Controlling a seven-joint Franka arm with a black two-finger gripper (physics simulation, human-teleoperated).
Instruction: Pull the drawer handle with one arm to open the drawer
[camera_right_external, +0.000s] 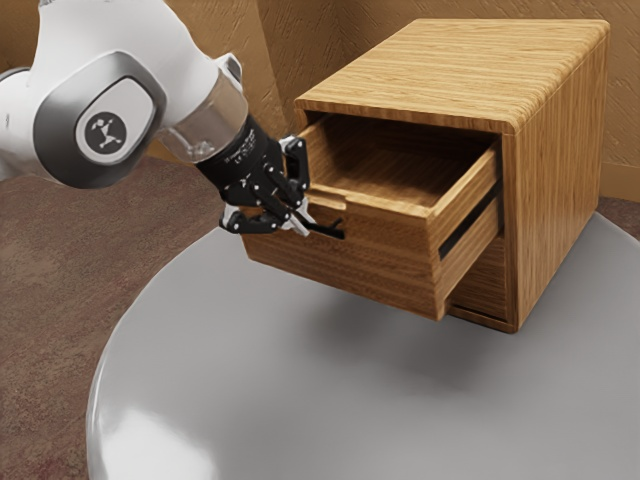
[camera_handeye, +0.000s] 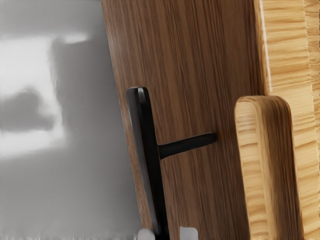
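The round grey table (camera_right_external: 300, 400) carries everything, and the wooden cabinet (camera_right_external: 560, 150) stands on its far side, toward the exterior view's right. The cabinet faces the arm, so a straight pull along the arm's reach is possible. Its drawer (camera_right_external: 400, 240) stands already well out of the body. The inside is visible from above and looks empty, and I judge that the opening is mostly done.

The white arm (camera_right_external: 100, 110) comes in from the exterior view's left and is bent low, which keeps the hand level with the drawer front. The black gripper (camera_right_external: 300, 222) is at that front, right at the handle (camera_handeye: 150, 165). This handle is a thin dark bar held off the wood by a short post, and that leaves room behind it for a hold. In the wrist view the bar runs down under the hand. Whether the claw is clenched on the bar or only loosely around it, I cannot tell.
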